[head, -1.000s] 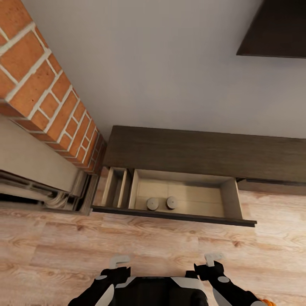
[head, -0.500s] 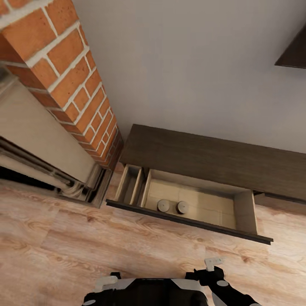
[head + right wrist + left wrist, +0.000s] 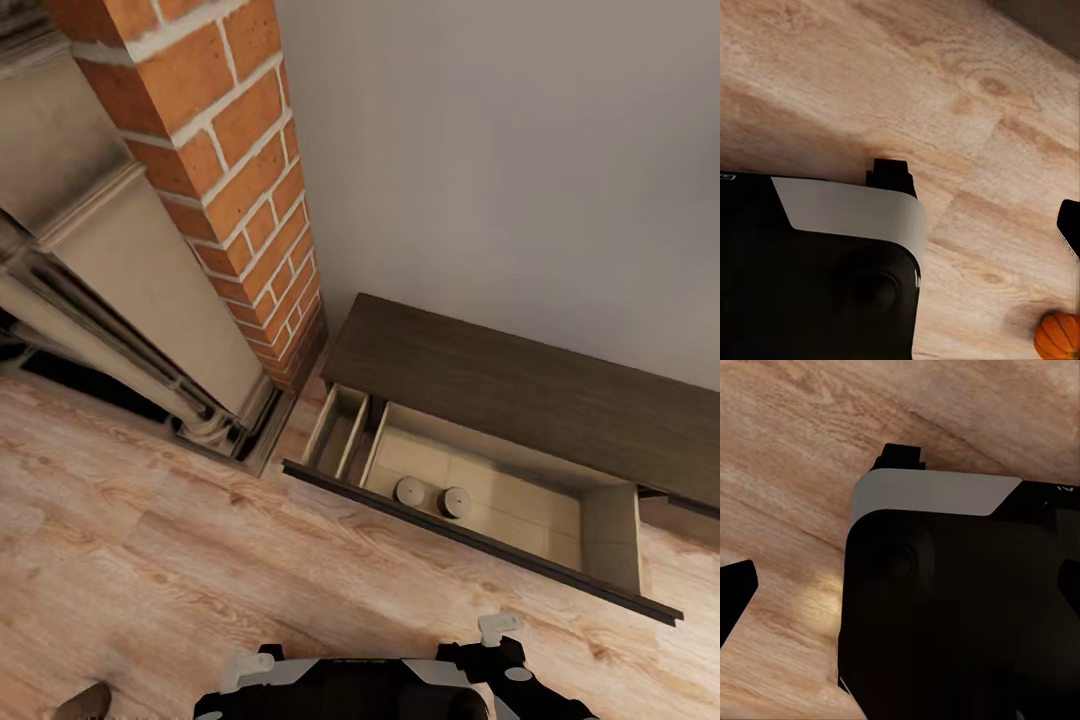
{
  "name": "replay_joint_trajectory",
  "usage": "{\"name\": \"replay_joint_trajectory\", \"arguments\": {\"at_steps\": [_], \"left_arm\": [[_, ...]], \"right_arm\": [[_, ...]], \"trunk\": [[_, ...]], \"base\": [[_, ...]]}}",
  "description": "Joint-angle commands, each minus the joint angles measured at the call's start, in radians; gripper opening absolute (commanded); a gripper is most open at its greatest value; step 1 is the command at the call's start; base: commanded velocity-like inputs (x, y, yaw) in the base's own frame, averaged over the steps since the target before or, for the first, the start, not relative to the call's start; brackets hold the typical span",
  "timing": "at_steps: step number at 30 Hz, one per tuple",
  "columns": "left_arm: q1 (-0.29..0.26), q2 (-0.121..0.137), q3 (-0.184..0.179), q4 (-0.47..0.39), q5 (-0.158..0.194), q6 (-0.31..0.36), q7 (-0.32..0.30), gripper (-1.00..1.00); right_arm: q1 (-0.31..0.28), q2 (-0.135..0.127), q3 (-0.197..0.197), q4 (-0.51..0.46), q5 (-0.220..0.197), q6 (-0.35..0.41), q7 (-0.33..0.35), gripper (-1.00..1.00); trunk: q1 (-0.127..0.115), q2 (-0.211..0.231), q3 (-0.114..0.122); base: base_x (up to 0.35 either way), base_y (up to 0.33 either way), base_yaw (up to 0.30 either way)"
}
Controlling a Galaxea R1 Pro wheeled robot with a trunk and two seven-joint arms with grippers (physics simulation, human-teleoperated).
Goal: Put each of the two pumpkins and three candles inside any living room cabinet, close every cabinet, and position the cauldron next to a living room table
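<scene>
Both arms are tucked low against the robot's black-and-white base, the left gripper [image 3: 247,668] and right gripper [image 3: 497,630] held just above the pale wood-plank floor [image 3: 150,540]; whether either pair of jaws is spread cannot be told. Since a second ago the camera has swung left, so more of the red brick chimney column [image 3: 250,170] shows. The long dark-brown wooden cabinet [image 3: 520,385] has its drawer pulled open, with two stubby tan candles [image 3: 410,491] side by side near the drawer's front edge. A small ribbed orange pumpkin [image 3: 1059,335] lies on the floor.
</scene>
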Motion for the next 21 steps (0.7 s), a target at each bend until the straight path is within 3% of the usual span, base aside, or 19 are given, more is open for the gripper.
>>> {"name": "replay_joint_trajectory", "arguments": {"at_steps": [1, 21], "left_arm": [[0.000, 0.000, 0.000, 0.000, 0.000, 0.000, 0.000, 1.00], [-0.001, 0.001, 0.000, 0.003, 0.000, -0.004, 0.000, 1.00]], "right_arm": [[0.000, 0.000, 0.000, 0.000, 0.000, 0.000, 0.000, 1.00], [0.000, 0.000, 0.000, 0.001, 0.000, 0.000, 0.000, 1.00]], "trunk": [[0.000, 0.000, 0.001], [0.000, 0.000, 0.015]], "base": [[0.000, 0.000, 0.283], [0.000, 0.000, 0.283]]}}
